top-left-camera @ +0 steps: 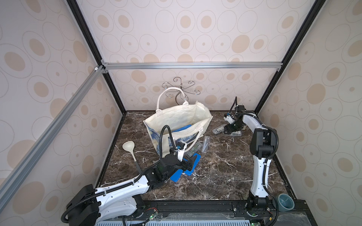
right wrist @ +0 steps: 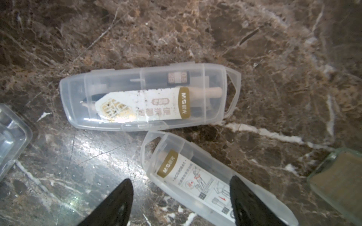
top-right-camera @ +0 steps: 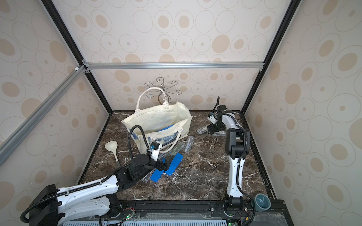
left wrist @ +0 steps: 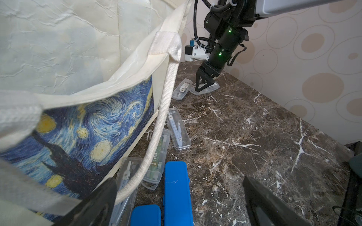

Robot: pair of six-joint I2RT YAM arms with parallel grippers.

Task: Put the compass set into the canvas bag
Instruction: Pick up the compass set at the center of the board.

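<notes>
The canvas bag point(top-left-camera: 176, 119) stands open at the back middle of the marble table, its starry print point(left wrist: 88, 133) facing me. Two clear compass set cases point(right wrist: 145, 97) point(right wrist: 205, 182) lie at the far right. My right gripper point(right wrist: 182, 205) hangs open low over the nearer of these, one finger above the case and the other beside it, gripping nothing. Three more clear cases point(top-left-camera: 205, 144) point(top-left-camera: 194, 149) lie in front of the bag. My left gripper point(left wrist: 180, 207) stands wide open above two blue cases point(top-left-camera: 193, 162) point(top-left-camera: 177, 176). A bag handle point(left wrist: 162, 121) droops past one finger.
A blue case point(top-left-camera: 183, 129) lies inside the bag. A cream ladle point(top-left-camera: 129, 146) lies at the left. A wire hook stand point(top-left-camera: 180, 86) stands behind the bag. A grey-blue cup point(top-left-camera: 286, 202) sits on the front right rail. The enclosure walls stand close to the right arm.
</notes>
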